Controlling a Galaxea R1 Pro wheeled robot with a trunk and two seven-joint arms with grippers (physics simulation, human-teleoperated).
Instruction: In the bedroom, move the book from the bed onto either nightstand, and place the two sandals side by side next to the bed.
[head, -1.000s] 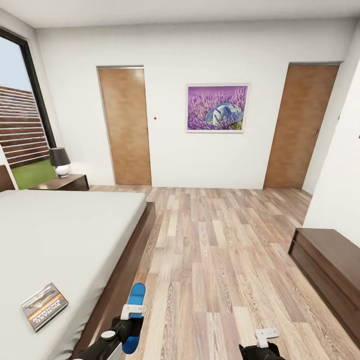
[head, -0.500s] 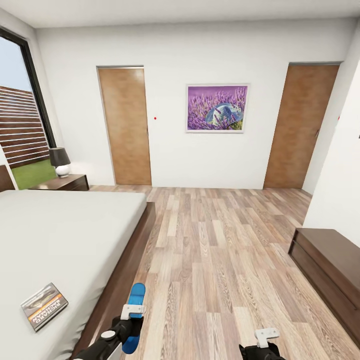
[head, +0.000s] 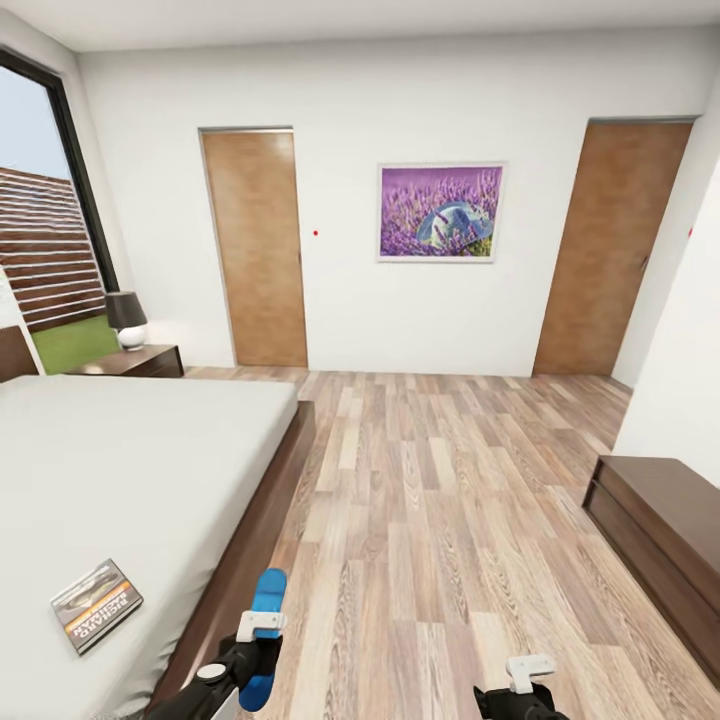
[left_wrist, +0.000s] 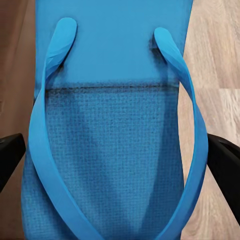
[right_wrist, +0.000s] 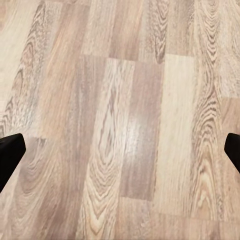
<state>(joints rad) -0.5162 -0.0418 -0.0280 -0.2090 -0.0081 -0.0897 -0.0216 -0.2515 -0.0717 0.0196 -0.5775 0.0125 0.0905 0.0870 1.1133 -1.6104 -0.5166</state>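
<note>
White lettering on the orange band of the book (head: 96, 619) cover, lying on the bed (head: 150, 450); too small and skewed to read. No legible text, label or number elsewhere: nothing on the picture (head: 440, 213), doors or sandal (left_wrist: 112, 130).

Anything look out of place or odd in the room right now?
Only the task's own items: the small dark-covered paperback book lies askew on the pale grey mattress of the bed, and one bright blue flip-flop sandal is held in the left gripper. Nothing looks spilled or damaged.
</note>
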